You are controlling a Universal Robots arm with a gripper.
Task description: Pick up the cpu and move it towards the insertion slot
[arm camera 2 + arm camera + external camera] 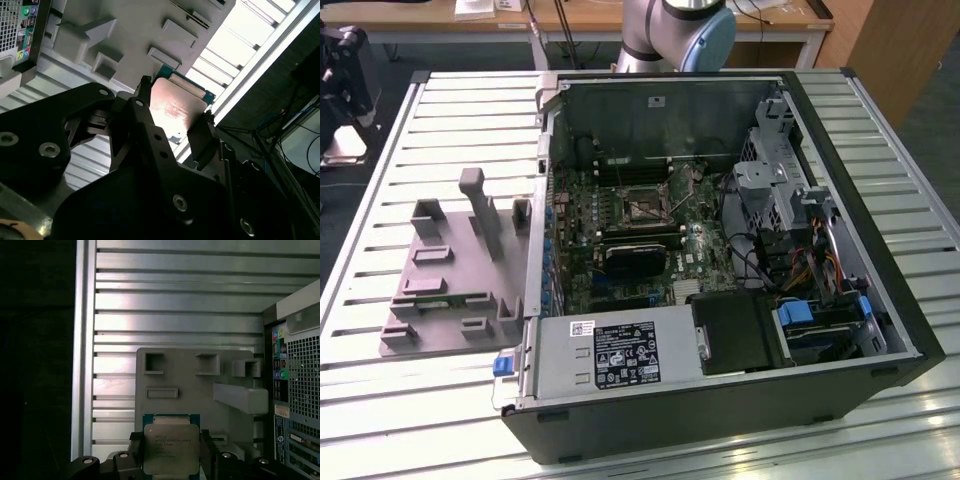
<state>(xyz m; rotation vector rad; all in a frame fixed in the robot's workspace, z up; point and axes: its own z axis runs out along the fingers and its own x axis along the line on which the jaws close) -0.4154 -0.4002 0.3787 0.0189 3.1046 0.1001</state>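
Gripper [171,440] pinching cpu [171,452] by opposite edges, above grey fixture plate [200,390]; plate on exterior view's left of computer case [720,430] holding insertion slot [642,205].

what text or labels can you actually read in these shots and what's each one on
No text here is clear enough to quote.
cpu lid, first wrist view: faint lines of print, too blurred to read.
power supply label, exterior view: dense print and symbols, too small to read.
small white sticker beside that label: too small to read.
back wall sticker inside the case: too small to read.
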